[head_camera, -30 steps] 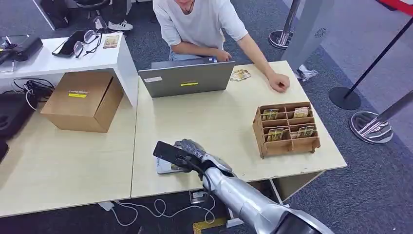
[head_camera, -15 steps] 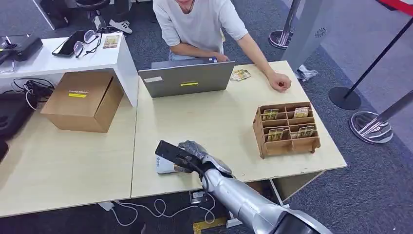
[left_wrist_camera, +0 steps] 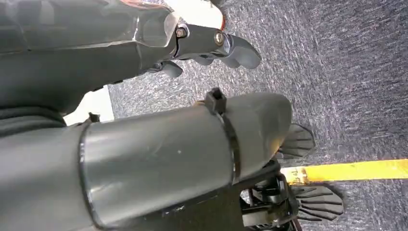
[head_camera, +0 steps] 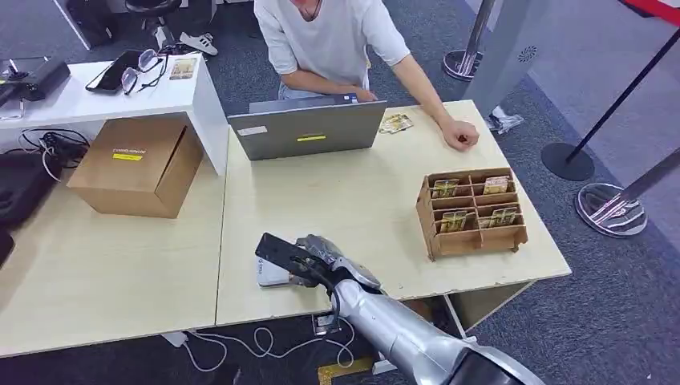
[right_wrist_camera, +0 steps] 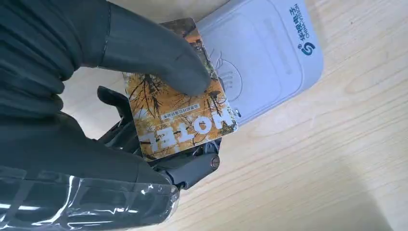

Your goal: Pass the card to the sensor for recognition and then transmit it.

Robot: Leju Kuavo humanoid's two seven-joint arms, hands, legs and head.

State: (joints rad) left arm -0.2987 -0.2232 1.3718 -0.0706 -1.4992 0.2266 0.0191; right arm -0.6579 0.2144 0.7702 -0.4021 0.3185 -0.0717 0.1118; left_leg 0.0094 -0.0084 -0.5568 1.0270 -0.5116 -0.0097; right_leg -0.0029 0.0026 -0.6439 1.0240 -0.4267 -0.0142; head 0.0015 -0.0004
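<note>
The right hand [right_wrist_camera: 120, 106] gripped the card [right_wrist_camera: 180, 118], thumb pressed on the printed face and darker fingers backing it from underneath, so the card stayed flat and its free edge stuck out past the fingers. That edge overlapped the white sensor [right_wrist_camera: 262, 53] (a rounded pad reader w/ a blue logo at one corner), which sat on the desk [head_camera: 361, 208] near the front edge. Holding the card by one end looked deliberate: it left the far end free to sit over the reader's marked centre w/o the fingers getting between. Whether card actually touched the pad or hovered just above it, I couldn't tell.

In the head view the right hand [head_camera: 309, 258] was over the sensor [head_camera: 271, 274], a dark flat part at the wrist jutting out over it.

Judged step: presenting card for recognition; hand-off not yet done. A person [head_camera: 329, 40] sat across the desk behind a laptop [head_camera: 309, 128], one fist resting on the desk, prob. the one to receive it. A wooden card rack [head_camera: 471, 212] w/ more cards stood well apart towards the robot's right, within reach of that arm.

The left hand [left_wrist_camera: 216, 45] hung over grey carpet w/ a yellow floor line, fingers apart, holding nothing, kept out of the way as this job needs one arm.
</note>
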